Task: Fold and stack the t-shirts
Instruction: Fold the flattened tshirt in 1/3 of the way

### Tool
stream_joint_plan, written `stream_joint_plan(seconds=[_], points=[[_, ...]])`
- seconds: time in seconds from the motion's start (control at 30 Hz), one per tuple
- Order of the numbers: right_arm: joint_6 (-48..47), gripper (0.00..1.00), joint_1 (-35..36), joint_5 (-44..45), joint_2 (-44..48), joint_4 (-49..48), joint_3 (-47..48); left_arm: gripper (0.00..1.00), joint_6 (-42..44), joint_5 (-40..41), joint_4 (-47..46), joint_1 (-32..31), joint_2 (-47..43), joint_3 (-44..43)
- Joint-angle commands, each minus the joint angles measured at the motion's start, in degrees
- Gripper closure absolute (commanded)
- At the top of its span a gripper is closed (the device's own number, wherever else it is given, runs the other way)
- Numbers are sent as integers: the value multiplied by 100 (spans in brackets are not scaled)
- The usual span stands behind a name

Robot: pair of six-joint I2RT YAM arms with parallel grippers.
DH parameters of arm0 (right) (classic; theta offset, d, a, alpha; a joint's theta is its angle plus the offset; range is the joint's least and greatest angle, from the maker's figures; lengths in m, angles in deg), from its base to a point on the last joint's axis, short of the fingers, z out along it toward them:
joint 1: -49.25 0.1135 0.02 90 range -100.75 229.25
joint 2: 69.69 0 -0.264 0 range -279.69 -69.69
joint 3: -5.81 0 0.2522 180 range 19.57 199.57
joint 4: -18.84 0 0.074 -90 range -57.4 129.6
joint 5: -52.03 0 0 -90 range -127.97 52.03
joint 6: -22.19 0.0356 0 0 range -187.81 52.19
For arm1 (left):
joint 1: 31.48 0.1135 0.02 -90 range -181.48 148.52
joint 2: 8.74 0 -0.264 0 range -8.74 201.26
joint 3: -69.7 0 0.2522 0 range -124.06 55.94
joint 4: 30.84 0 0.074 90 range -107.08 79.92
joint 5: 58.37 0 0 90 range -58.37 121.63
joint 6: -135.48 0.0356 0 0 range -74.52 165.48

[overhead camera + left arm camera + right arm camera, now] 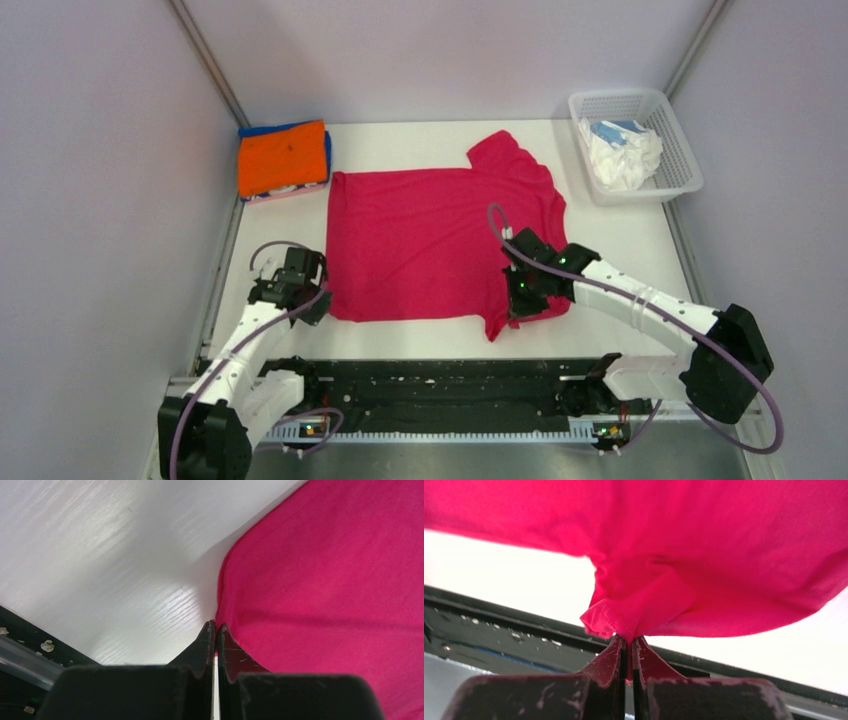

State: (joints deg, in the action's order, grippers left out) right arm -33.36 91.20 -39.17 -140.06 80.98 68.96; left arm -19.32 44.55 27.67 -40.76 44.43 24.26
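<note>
A crimson-pink t-shirt [430, 240] lies spread flat in the middle of the table, collar end to the right. My left gripper [320, 300] is at its near left corner. In the left wrist view the gripper [216, 625] is shut, its tips pinching the shirt's edge [325, 570] low on the table. My right gripper [522, 298] is at the near right sleeve. In the right wrist view it [629, 639] is shut on a bunched fold of the shirt [684, 555], lifted off the table. A folded orange t-shirt [283, 155] lies on a blue one [327, 145] at the back left.
A white mesh basket [680, 160] at the back right holds crumpled white [620, 160] and pale blue [612, 128] shirts. The black rail [440, 385] runs along the near edge between the arm bases. Grey walls close in on the left, back and right.
</note>
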Motion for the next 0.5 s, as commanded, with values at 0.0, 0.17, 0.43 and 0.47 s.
stream_joint_plan(seconds=[0.0, 0.17, 0.43, 0.47], points=[[-581, 100, -437, 102, -285, -157, 577, 100, -28, 161, -410, 12, 440, -576], [-1004, 100, -945, 172, -699, -163, 1157, 100, 66, 503, -314, 21, 1174, -1334], [-1595, 100, -1687, 155, -1276, -371, 2057, 100, 283, 671, -355, 195, 2123, -2076], [-1640, 100, -1734, 183, -1357, -373, 2163, 100, 312, 631, -396, 239, 2234, -2150]])
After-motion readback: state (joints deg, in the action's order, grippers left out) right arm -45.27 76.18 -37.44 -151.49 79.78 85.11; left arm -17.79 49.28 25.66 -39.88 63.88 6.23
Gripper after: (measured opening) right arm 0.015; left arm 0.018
